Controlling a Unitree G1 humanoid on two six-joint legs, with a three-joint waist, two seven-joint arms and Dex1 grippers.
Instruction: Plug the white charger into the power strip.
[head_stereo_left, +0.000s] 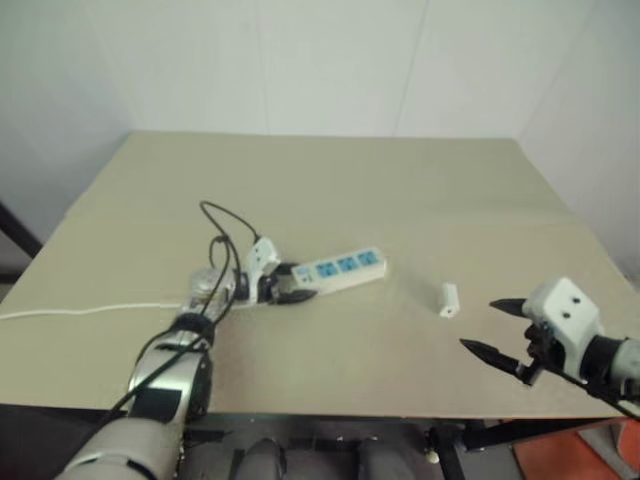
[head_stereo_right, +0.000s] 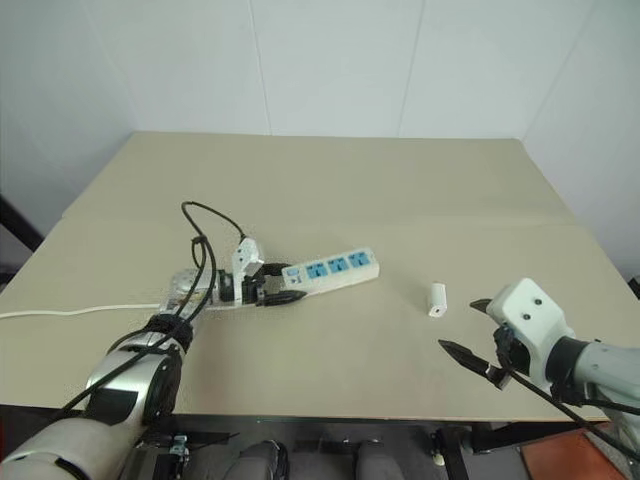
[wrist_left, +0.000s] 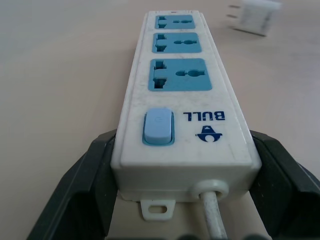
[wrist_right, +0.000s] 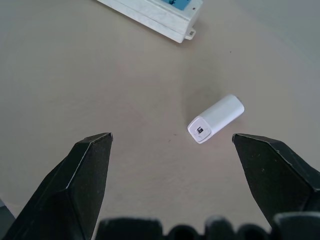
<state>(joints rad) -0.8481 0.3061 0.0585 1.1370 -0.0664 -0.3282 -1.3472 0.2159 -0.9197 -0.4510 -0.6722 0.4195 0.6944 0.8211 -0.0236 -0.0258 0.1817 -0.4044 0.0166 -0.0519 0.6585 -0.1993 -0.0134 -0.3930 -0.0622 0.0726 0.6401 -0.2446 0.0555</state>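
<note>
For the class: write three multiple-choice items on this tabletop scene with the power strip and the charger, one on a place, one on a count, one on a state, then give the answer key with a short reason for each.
1. Where does the small white rounded charger block lie?
A. On the beige table, apart from the strip, towards the right gripper
B. In a socket
C. Between the left gripper's fingers

2. How many blue socket faces does the long white plastic power strip have?
A. Two
B. Three
C. Five

3. What is the state of the left gripper?
A. Open above the table
B. Shut on the charger
C. Shut on the strip's switch end

Answers:
1 A: the charger lies on bare tabletop ahead of the open right gripper.
2 B: the left wrist view shows three blue faces beyond the blue switch.
3 C: black fingers press both sides of the strip's corded end.
</note>
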